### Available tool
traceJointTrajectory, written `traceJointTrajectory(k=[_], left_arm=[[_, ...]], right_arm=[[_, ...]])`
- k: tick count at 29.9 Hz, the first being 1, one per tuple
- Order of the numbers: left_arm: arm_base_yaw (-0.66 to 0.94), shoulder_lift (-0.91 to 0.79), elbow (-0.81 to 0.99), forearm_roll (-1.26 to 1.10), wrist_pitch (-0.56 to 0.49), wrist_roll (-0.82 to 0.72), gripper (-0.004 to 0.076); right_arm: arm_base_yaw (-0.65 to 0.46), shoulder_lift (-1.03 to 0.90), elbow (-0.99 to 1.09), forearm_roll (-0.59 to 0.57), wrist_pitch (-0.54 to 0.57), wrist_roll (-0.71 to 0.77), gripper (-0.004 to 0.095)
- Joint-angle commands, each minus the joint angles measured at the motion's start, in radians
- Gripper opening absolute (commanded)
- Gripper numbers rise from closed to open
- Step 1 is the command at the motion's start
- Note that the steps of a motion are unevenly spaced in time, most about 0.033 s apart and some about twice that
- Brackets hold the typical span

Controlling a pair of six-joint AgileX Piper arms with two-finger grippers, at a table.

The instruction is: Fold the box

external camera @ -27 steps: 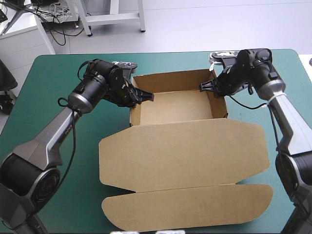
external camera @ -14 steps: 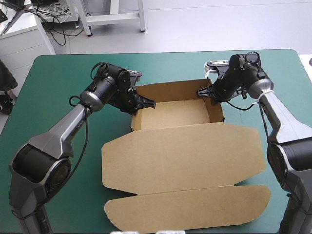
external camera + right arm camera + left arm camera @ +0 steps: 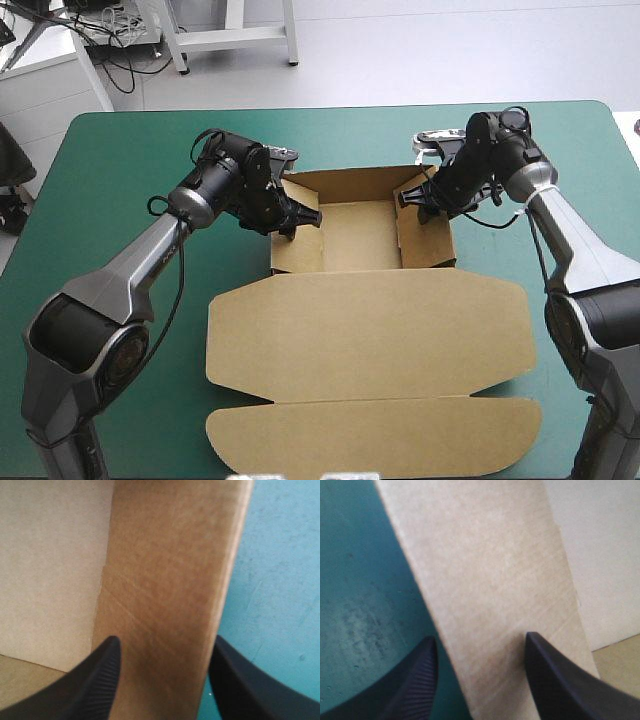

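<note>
Under and around the jaws: teal-green worktop [image 3: 120, 150]. Ahead of the jaws, past the far edge: pale grey floor [image 3: 420, 50], white frame legs [image 3: 230, 38], black cables [image 3: 125, 65], white desk [image 3: 45, 90].

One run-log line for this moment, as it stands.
box: open tray, lid flat on table | left hand: open, straddling left side wall | right hand: open, straddling right side wall

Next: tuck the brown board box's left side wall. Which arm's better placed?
Left. The left gripper sits at that wall of the brown board box, jaws open astride it; the right gripper is at the opposite wall.
</note>
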Motion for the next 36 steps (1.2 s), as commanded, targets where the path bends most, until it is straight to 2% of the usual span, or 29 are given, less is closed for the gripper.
traceJointTrajectory(k=[1,3,11,19,23,26,31,36], left_arm=[[-0.007,-0.054,-0.029,0.028,-0.008,-0.02,0.0477],[-0.007,-0.054,-0.029,0.052,0.007,-0.025,0.0477],[-0.007,-0.086,-0.042,0.067,-0.026,-0.021,0.0477],[-0.007,-0.244,-0.093,0.082,-0.018,0.063,0.0475],[-0.007,-0.338,-0.093,0.1,0.038,0.132,0.0446],[-0.007,-0.411,-0.087,0.101,0.066,0.153,0.0334],[-0.007,-0.542,-0.023,0.123,0.066,0.177,-0.0013],[-0.007,-0.678,0.13,0.123,0.066,0.191,-0.001]], right_arm=[[0.002,-0.059,-0.031,0.021,-0.006,-0.007,0.0756],[0.002,-0.059,-0.031,0.021,-0.006,-0.007,0.0803],[0.002,-0.07,-0.031,0.021,0.005,-0.006,0.0776],[0.002,-0.158,-0.033,-0.026,0.013,-0.014,0.0764],[0.002,-0.193,-0.033,-0.072,0.022,-0.014,0.0764],[0.002,-0.221,-0.033,-0.081,0.022,-0.014,0.0764],[0.002,-0.239,-0.033,-0.083,0.026,-0.014,0.0764],[0.002,-0.237,-0.033,-0.079,0.027,-0.014,0.0763]])
